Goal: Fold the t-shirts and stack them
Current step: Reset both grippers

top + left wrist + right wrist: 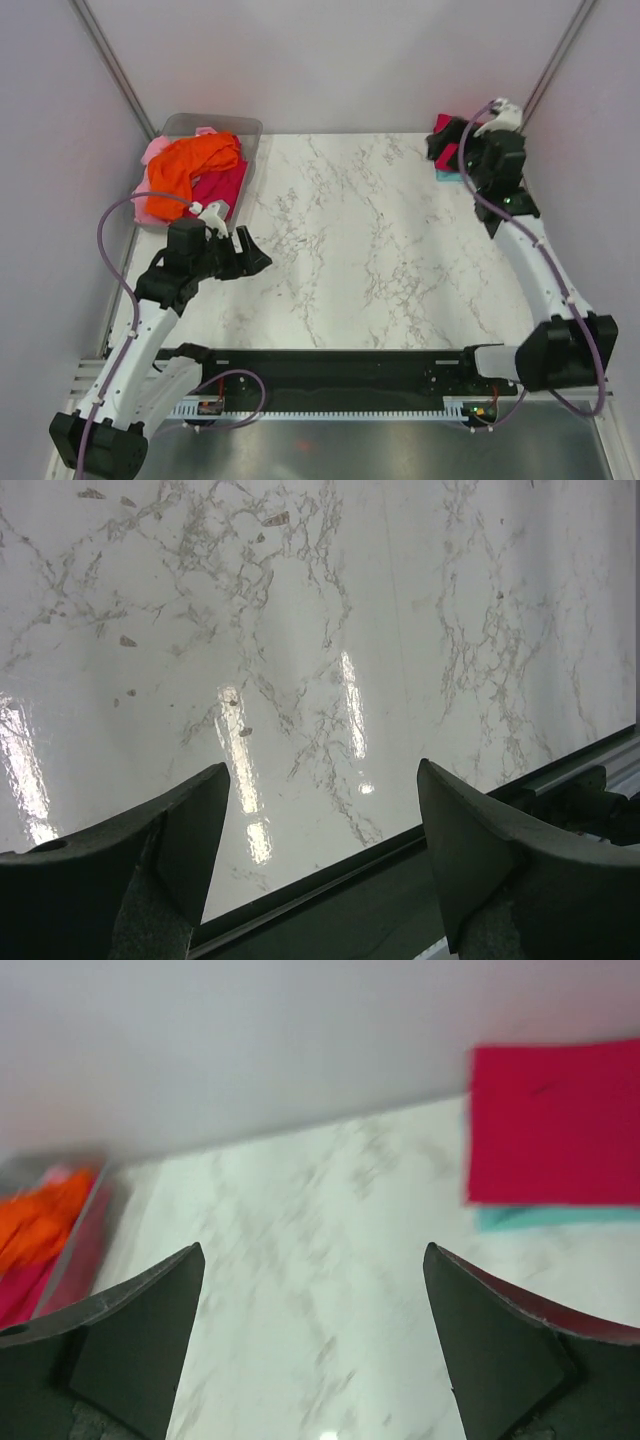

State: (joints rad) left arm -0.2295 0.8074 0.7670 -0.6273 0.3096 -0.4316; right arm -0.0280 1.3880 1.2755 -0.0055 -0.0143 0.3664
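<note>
No snag threatens: right end effector (pixel 312 1255), spread wide like the left end effector (pixel 322 780), is well above crimson t-shirt (pixel 555 1125) on teal t-shirt (pixel 540 1218).

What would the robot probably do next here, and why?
Probably swing the left gripper toward the orange t-shirt atop the pile in the bin. It and the right gripper are open and empty, the crimson t-shirt already lies folded on the teal t-shirt, and the left arm is nearest the bin.
</note>
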